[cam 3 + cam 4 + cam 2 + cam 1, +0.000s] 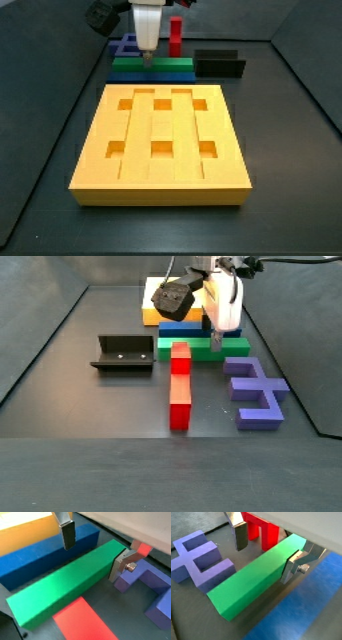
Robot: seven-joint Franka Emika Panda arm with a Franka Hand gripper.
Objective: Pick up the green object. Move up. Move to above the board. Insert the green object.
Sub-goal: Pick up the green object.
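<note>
In a side view the board (160,140) lies nearest; behind it rests the green object (150,69), beside a blue slab (150,59). The gripper (268,549) straddles the bar's middle, fingers (240,536) open, not yet touching. The bar looks rigid, light and smooth; grasp across its narrow width.

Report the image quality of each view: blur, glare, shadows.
In both wrist views the gripper straddles the green object with jaws open; its fingers look soft and edges smear slightly. In a side view the board is evenly lit, without glare. In a side view the fixture is dark, detail lost.
</note>
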